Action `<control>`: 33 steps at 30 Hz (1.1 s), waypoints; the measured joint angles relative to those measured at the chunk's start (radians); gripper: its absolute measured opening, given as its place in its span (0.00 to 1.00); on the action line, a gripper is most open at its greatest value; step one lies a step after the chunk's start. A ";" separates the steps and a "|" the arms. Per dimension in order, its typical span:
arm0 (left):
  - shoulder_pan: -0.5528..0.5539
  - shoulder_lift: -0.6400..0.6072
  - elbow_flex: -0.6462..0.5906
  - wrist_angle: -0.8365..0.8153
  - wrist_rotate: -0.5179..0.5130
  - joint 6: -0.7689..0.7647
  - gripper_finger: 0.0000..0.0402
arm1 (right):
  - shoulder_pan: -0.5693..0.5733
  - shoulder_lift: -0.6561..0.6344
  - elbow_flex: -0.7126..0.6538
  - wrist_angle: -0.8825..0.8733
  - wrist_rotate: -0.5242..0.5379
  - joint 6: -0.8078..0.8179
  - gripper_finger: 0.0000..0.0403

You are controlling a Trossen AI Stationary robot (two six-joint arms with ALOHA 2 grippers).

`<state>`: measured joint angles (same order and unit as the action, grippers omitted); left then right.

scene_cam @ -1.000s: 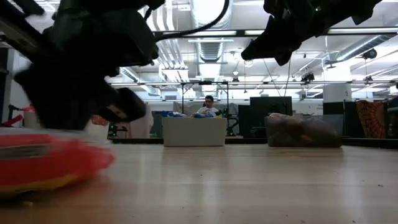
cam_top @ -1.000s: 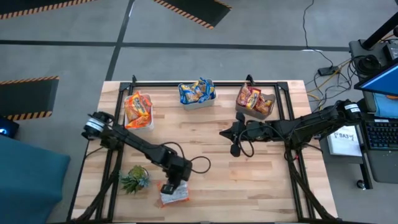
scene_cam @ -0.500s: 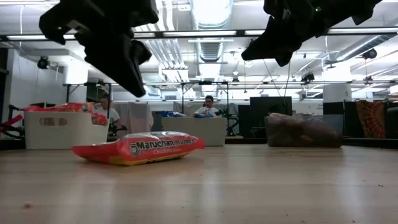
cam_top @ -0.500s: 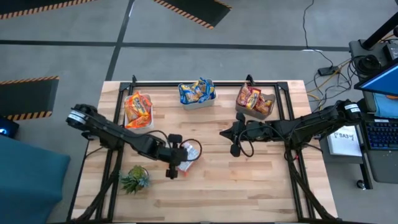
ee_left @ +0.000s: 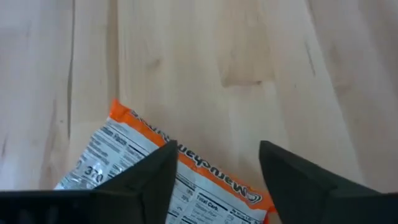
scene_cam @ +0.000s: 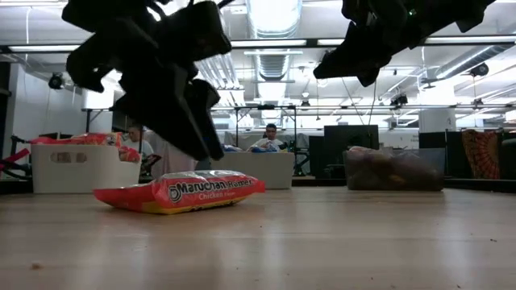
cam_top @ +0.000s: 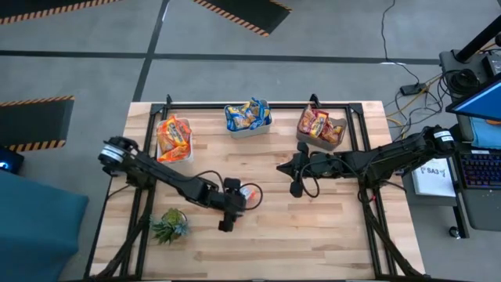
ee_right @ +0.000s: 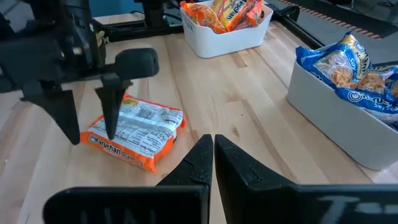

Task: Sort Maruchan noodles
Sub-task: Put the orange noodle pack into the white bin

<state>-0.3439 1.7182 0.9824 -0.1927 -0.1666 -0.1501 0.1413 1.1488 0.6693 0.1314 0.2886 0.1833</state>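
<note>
Loosely, left gripper (ee_right: 87, 115) straddles orange packet (ee_right: 137, 132).

Place: robotics lab or workshop | Signs: exposed ceiling ducts (scene_cam: 270, 16), strip lights, hazard-striped floor mats (cam_top: 243, 14), far-right computer desk (cam_top: 479, 149), framed wooden test table (cam_top: 329, 235)

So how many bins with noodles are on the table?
3, in a row along the far edge: a white plastic bin of orange packets on the left, a white bin of blue packets in the middle, a clear bin of red packets on the right.
</note>
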 joint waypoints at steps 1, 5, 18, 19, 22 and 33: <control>0.000 0.009 -0.001 0.000 -0.001 -0.005 0.54 | 0.000 0.000 0.000 0.000 0.000 0.000 0.02; 0.001 0.037 -0.002 -0.018 -0.040 -0.012 0.58 | 0.000 0.000 0.000 -0.001 0.000 0.000 0.02; 0.011 0.089 -0.051 0.006 -0.092 -0.034 0.52 | 0.000 0.000 0.000 -0.003 0.000 0.000 0.02; 0.011 0.093 -0.056 0.022 -0.083 -0.042 0.51 | 0.000 0.000 0.000 -0.002 0.000 0.000 0.02; 0.013 0.107 -0.058 0.027 -0.063 -0.054 0.45 | 0.000 0.000 0.000 -0.002 0.000 0.000 0.02; 0.025 0.082 -0.060 0.007 -0.024 0.034 0.04 | 0.000 0.000 0.000 -0.001 0.000 0.000 0.02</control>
<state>-0.3191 1.8003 0.9222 -0.1855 -0.1908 -0.1157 0.1416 1.1488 0.6693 0.1307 0.2886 0.1837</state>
